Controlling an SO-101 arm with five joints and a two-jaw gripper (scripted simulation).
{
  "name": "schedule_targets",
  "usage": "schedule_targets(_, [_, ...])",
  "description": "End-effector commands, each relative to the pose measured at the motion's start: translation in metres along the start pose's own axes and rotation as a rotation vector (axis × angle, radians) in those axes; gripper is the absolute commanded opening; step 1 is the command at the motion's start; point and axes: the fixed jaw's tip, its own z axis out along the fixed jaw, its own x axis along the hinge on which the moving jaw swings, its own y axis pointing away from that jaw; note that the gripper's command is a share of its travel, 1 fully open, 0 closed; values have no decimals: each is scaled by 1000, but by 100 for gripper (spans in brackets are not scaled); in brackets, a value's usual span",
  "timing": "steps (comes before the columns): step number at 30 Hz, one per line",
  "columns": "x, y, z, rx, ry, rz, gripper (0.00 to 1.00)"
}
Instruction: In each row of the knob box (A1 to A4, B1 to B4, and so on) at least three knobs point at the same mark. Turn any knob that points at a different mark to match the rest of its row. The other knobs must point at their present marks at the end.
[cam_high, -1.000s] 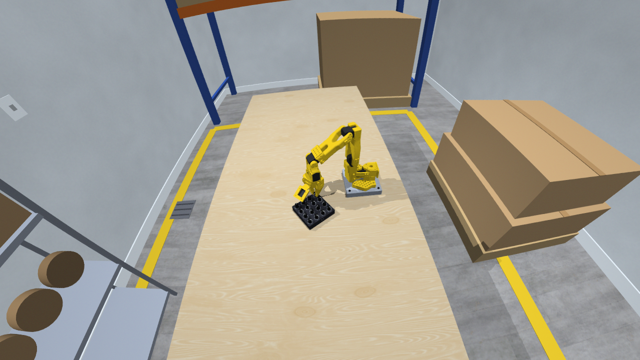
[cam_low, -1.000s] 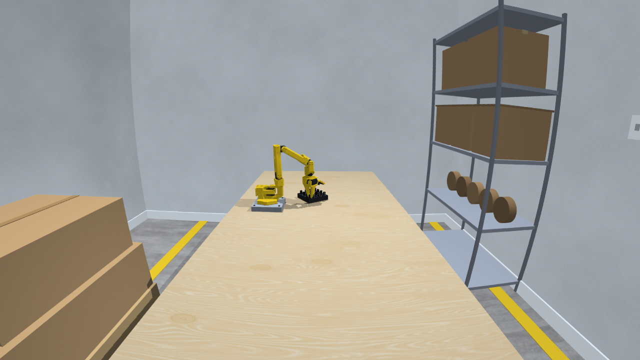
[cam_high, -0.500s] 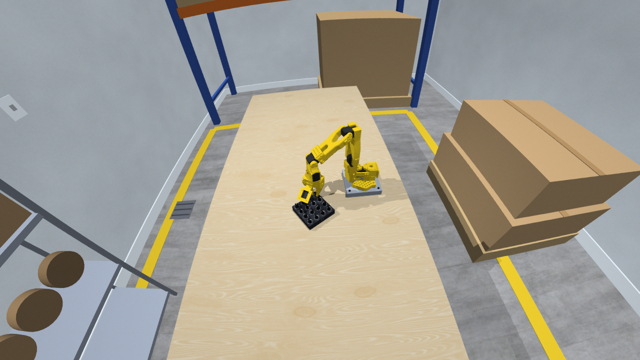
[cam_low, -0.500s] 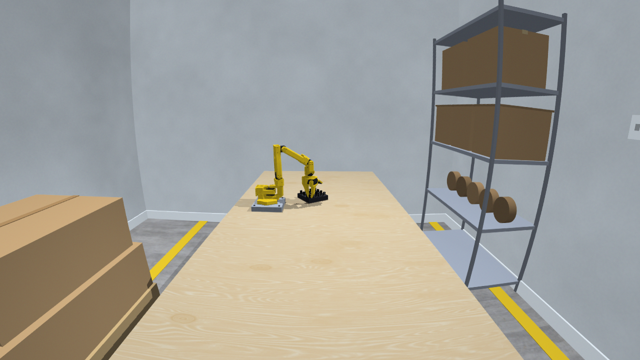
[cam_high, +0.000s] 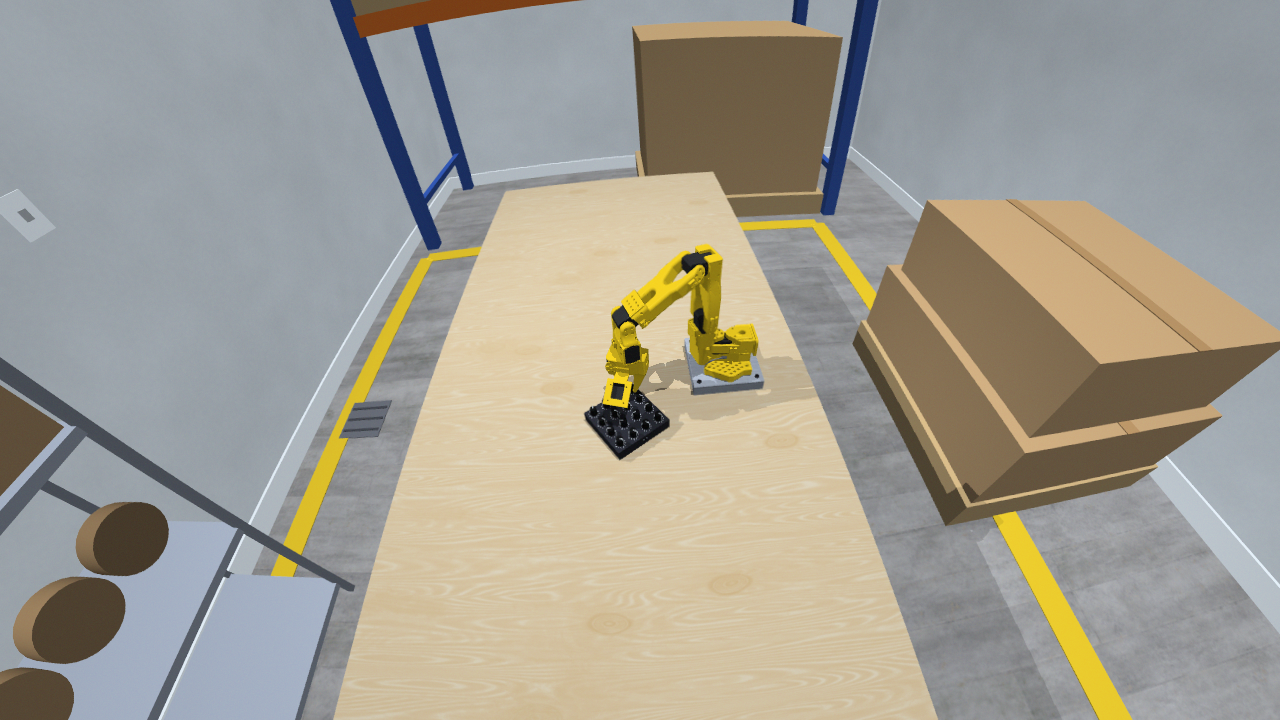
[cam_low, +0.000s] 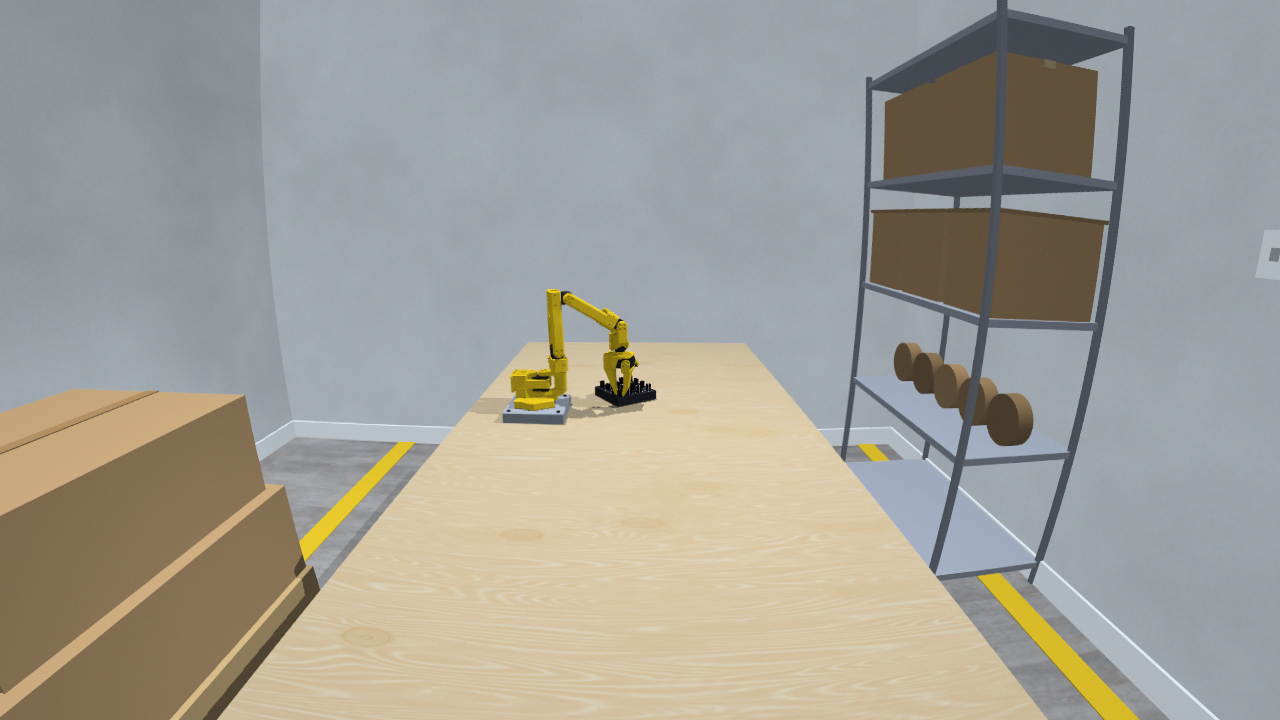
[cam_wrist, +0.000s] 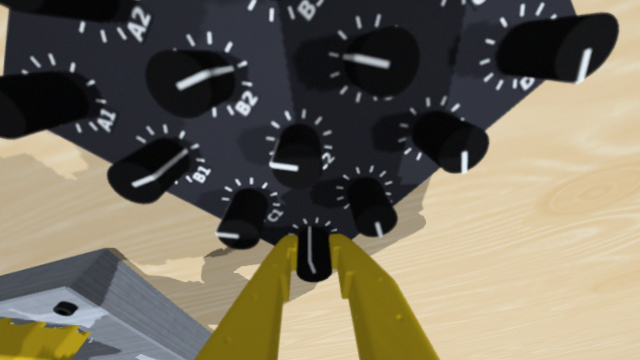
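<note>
My yellow plastic pincer (cam_high: 633, 400) (cam_low: 620, 394) (cam_wrist: 314, 252) is clamped on the round black corner knob (cam_wrist: 314, 260) between its tips, probably mid-turn; next, I judge, comes matching its row's mark.

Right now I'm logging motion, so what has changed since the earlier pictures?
The square yellow bracket above the tool swung counterclockwise, seen from above. The tool is shut on a corner knob; no release shows. The knob box and arm base stayed put.
</note>
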Motion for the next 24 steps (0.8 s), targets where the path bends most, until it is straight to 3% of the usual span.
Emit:
schedule_targets(1, [3, 1, 2, -16, 19, -50, 1])
schedule_targets(24, [5, 1, 2, -19, 15, -417, 1])
